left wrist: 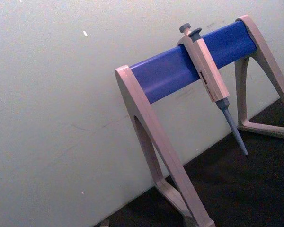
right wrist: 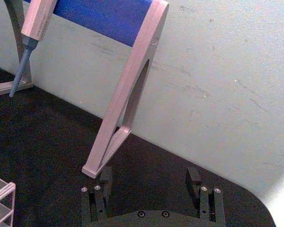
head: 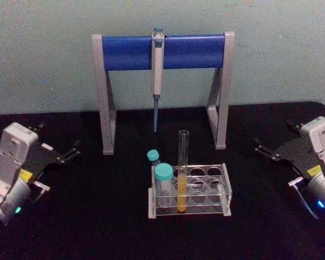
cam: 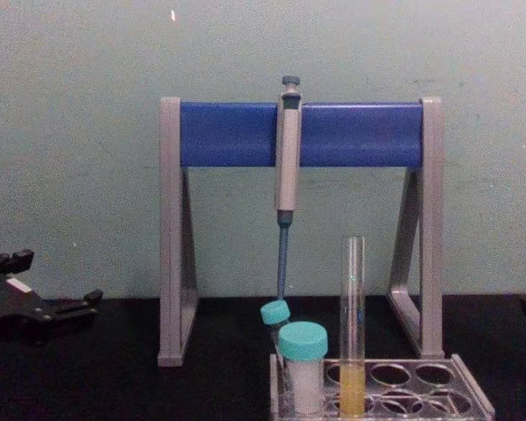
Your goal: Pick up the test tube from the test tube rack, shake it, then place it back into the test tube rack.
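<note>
Tube (head: 182, 179): upright in rack (head: 206, 211), yellow liquid low, just beside 2 teal-capped vials (head: 163, 174).
Left end effector (head: 59, 136): seemingly released, over surface's (head: 97, 222) left, well apart from rack.
Right end effector (right wrist: 149, 173): released, jaws wide, far right.

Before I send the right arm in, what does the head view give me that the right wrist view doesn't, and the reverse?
Head view: the test tube standing in the test tube rack, two teal-capped vials beside it, and the open left gripper off to the left. Right wrist view: a close look at the right gripper, fingers open, nothing between them. Both: the right gripper, the rack, the pipette stand, the hanging pipette.
</note>
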You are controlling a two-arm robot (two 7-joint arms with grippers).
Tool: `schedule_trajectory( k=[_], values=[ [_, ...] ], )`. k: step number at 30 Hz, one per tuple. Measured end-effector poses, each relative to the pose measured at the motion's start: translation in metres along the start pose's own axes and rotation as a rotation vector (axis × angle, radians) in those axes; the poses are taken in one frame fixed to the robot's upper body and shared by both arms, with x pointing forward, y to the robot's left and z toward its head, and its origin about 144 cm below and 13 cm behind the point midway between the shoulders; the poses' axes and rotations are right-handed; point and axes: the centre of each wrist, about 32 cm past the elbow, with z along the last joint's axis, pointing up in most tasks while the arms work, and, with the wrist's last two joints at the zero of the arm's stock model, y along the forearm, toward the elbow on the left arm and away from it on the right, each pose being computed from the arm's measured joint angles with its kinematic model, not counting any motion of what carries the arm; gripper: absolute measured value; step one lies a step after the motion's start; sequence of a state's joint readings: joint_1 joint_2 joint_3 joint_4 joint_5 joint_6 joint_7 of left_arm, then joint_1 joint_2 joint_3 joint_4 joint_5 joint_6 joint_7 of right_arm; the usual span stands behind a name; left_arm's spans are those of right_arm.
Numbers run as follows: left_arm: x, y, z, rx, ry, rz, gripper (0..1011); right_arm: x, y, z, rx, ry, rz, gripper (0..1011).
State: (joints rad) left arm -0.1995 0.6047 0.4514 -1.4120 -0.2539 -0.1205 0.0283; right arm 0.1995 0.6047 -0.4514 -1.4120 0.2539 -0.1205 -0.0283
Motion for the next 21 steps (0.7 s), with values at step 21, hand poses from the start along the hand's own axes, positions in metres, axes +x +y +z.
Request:
schedule_trajectory(
  k=[21],
  values=[
    [0.0000,0.0000,0.0000,0.000,0.000,0.000,1001,0.0000,0.0000,0.0000,0.000,0.000,0.000,1000]
  ],
)
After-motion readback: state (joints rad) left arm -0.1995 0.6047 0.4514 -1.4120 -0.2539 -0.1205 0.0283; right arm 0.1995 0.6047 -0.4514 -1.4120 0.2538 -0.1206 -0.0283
